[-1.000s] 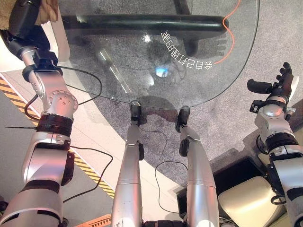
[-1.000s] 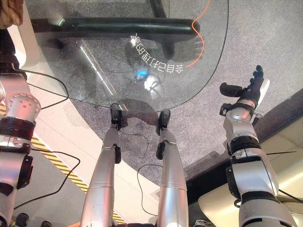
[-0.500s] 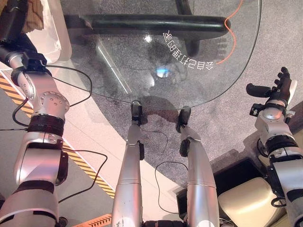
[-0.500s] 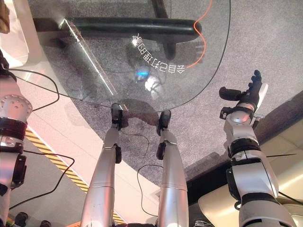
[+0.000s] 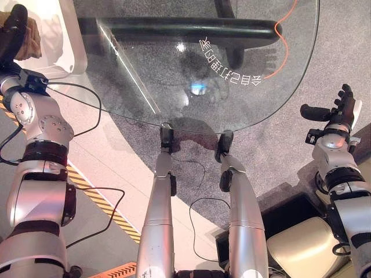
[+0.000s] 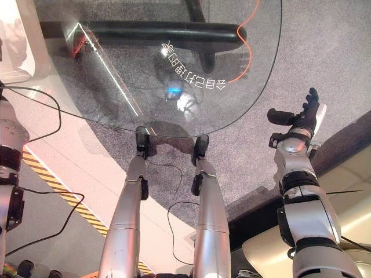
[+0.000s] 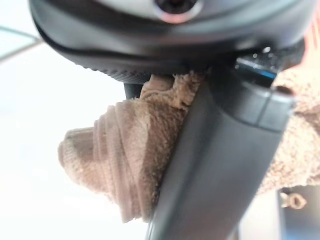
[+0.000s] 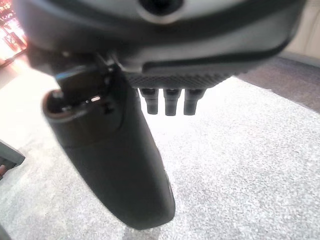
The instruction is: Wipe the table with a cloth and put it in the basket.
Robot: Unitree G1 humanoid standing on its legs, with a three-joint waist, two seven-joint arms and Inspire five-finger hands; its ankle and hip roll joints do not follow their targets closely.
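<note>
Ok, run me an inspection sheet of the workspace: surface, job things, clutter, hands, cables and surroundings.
Surface: glass table, white lettering on it, dark base bar beneath.
Job's things: brown cloth in the left hand; white basket at the table's left end.
Clutter: nothing seen on the glass.
Hands: left hand shut on the cloth, over the basket; right hand open, off the table's right side.
Cables: black cable on the floor by the robot's feet.
Surroundings: grey carpet, yellow-black striped floor tape.
</note>
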